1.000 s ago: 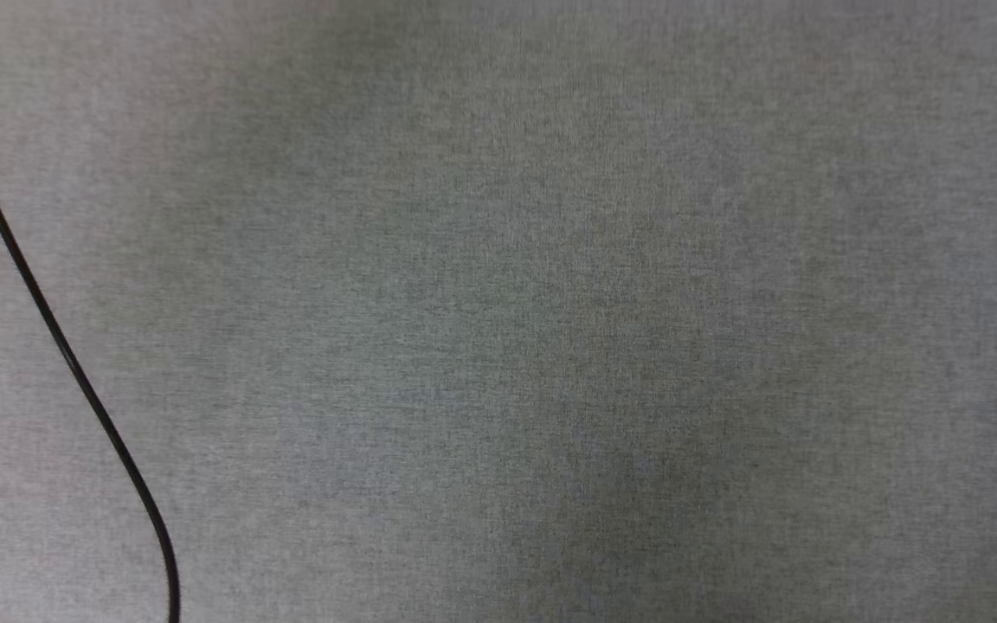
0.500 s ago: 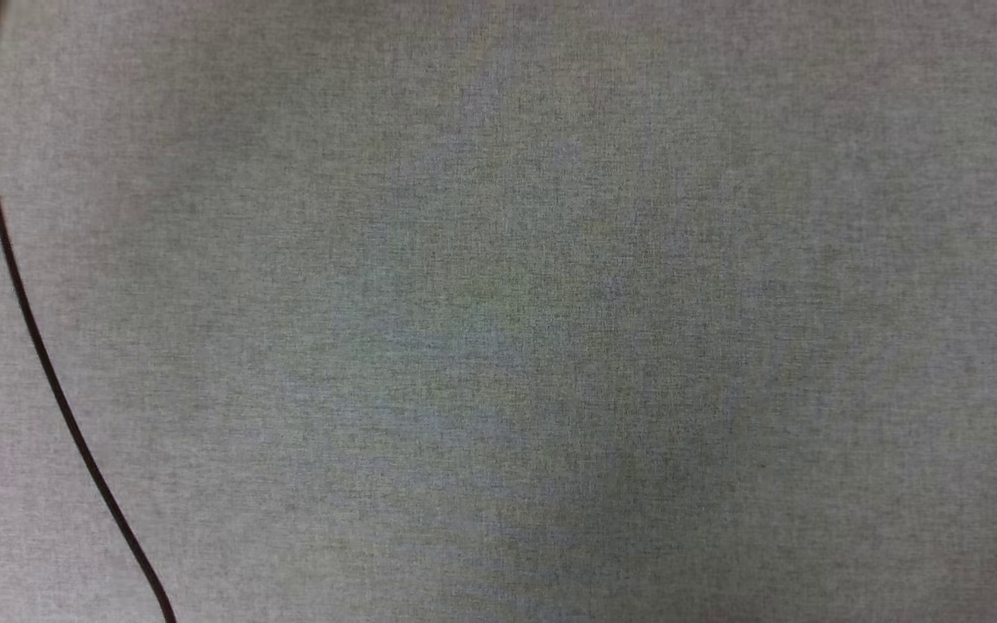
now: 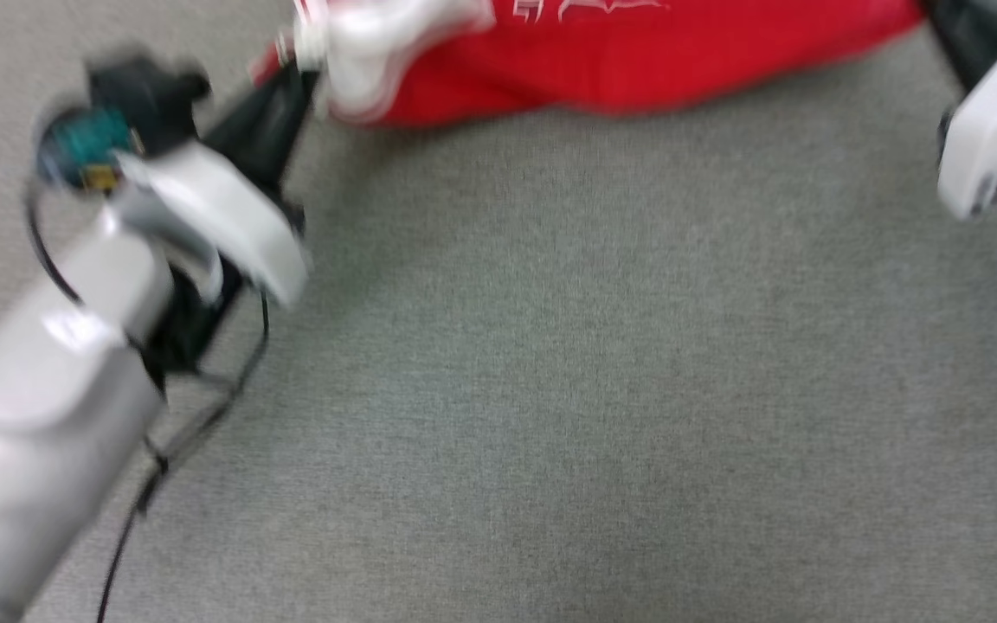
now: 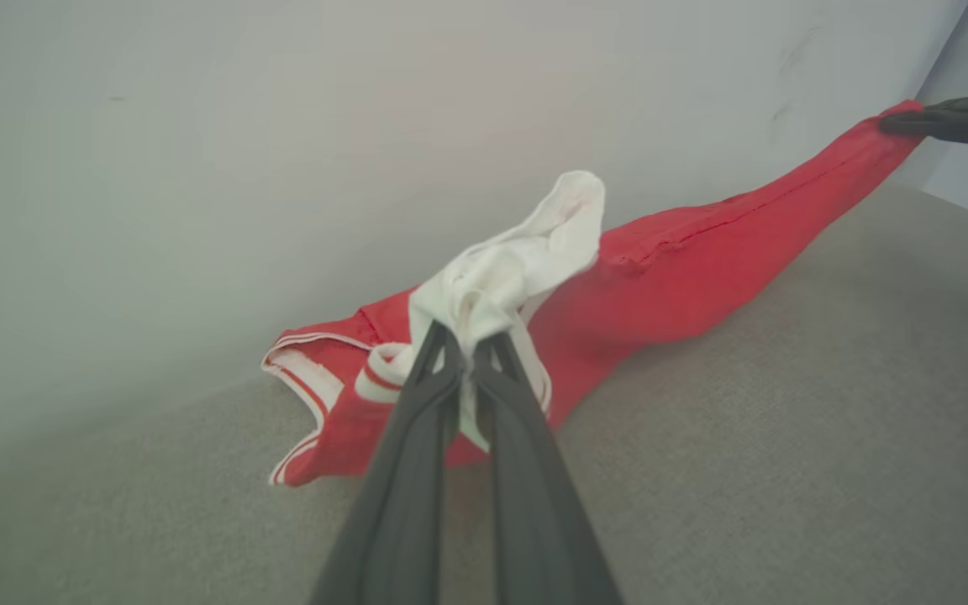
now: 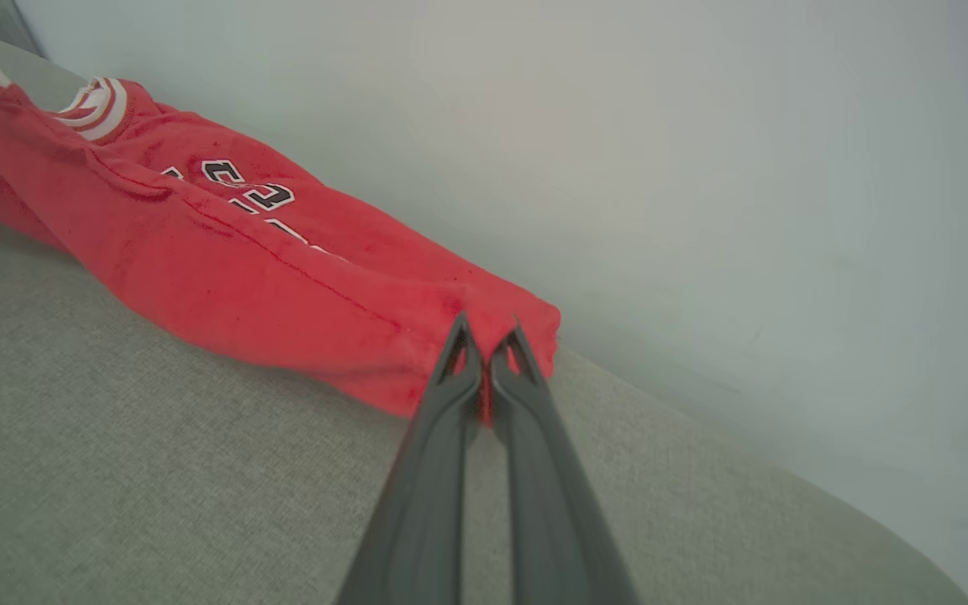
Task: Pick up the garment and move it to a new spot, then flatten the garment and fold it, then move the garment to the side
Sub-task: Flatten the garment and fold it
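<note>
From the head: holding the red shirt (image 3: 637, 61) stretched between left end effector (image 3: 291, 73) and right end effector (image 3: 948, 26), probably to flatten it; wide bare grey surface (image 3: 550, 389) behind both. From the left wrist: clamped on the white sleeve end (image 4: 526, 244), wall (image 4: 282, 126) close ahead. From the right wrist: pinched shut on a red corner (image 5: 526, 323), wall just beyond.
</note>
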### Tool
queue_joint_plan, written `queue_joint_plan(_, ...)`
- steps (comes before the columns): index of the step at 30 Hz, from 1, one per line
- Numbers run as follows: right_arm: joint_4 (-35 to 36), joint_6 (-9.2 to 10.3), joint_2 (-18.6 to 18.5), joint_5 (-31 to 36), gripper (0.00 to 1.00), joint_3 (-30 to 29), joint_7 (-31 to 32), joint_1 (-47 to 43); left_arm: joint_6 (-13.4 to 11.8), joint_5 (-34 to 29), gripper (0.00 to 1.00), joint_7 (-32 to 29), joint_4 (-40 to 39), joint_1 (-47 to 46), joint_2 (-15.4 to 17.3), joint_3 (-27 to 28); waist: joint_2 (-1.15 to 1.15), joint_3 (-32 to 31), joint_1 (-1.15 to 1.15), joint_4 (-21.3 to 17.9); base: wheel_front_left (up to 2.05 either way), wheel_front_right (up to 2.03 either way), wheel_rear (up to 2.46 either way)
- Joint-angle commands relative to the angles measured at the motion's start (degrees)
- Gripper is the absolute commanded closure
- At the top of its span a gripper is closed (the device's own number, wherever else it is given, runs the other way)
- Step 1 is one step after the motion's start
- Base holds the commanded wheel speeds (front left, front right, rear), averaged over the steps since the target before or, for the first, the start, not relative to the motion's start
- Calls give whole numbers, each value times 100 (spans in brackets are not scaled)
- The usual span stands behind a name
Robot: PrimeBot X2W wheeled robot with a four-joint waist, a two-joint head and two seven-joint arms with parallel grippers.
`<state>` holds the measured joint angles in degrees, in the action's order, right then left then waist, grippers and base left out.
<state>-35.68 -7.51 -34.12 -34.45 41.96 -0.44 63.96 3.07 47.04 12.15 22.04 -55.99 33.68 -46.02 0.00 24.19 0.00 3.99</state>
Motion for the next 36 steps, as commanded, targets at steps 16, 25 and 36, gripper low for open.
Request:
queue_joint_plan(16,934,4,-600,-562,100,-262,5,-3619,-887,664,100,-42,-1267,3422,676,-684,0,-1631,0,-50,0,0,0)
queue_joint_plan(25,1629,4,-640,-624,100,-1052,175,-5669,-1339,1194,100,74,-1686,4882,835,-816,0,-2245,0,-4,0,0,0)
queue_joint_plan(36,2828,4,-233,-113,100,-2561,776,-7546,-1572,1395,100,202,-1895,5670,853,-817,0,-2338,0,88,0,0,0)
